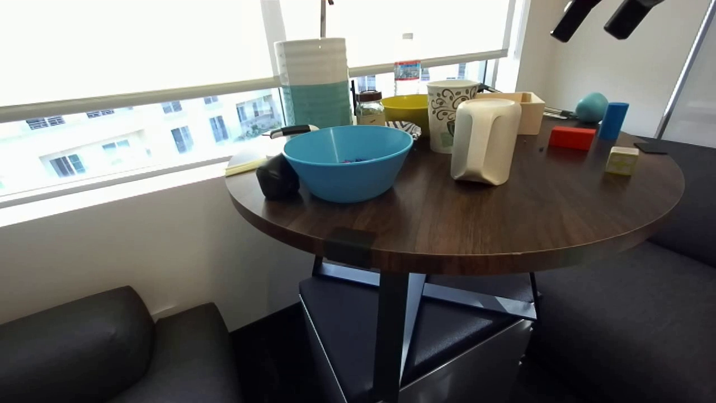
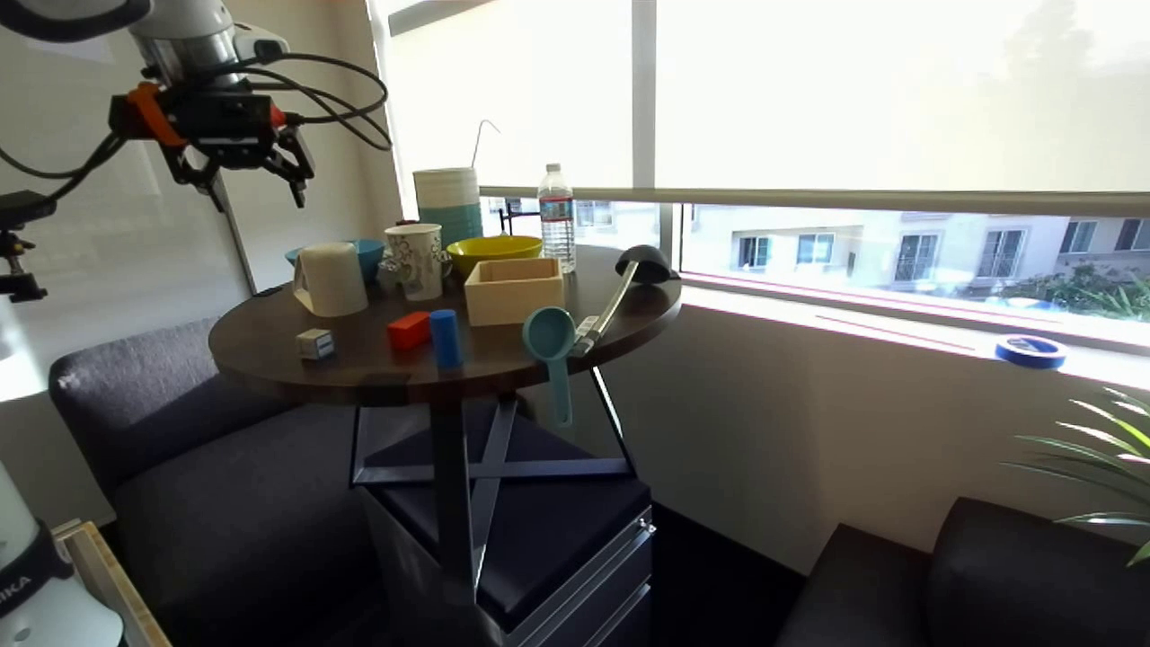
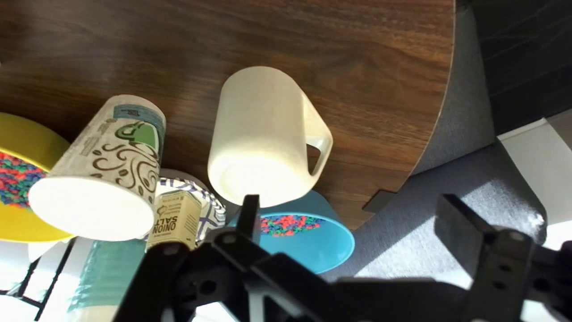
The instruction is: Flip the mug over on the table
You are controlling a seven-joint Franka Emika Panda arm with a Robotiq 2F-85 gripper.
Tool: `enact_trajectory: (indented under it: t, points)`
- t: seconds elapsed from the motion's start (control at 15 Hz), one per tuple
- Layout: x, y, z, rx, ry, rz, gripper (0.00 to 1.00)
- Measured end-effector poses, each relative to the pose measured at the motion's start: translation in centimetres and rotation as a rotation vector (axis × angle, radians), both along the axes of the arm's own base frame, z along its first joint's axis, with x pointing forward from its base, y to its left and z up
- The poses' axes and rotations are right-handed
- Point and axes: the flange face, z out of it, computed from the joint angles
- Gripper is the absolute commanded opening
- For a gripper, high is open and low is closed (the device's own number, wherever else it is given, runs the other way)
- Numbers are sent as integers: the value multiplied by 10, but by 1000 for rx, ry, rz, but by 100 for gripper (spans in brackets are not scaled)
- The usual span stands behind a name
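on the round table (image 1: 537,218) you have one mug (image 1: 484,143), one paper cup (image 1: 443,115), one blue bowl (image 1: 347,179), one yellow bowl (image 1: 405,109). the mug stands base up, in from the edge, long axis vertical, handle (image 3: 322,134) pointing toward that edge. your gripper (image 2: 259,205) hangs higher, clear of it, fingers spread wide.

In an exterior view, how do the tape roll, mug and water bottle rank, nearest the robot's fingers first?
1. Mug: on the table, lower than the fingers.
2. Water bottle: behind the wooden box.
3. Tape roll: on the windowsill.
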Motion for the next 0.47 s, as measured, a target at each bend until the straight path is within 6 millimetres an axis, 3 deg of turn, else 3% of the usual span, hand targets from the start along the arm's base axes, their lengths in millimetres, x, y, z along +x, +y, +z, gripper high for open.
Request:
enact_trajectory:
  t: [0.47]
  points:
    - [-7, 15, 16, -25, 8, 10, 100]
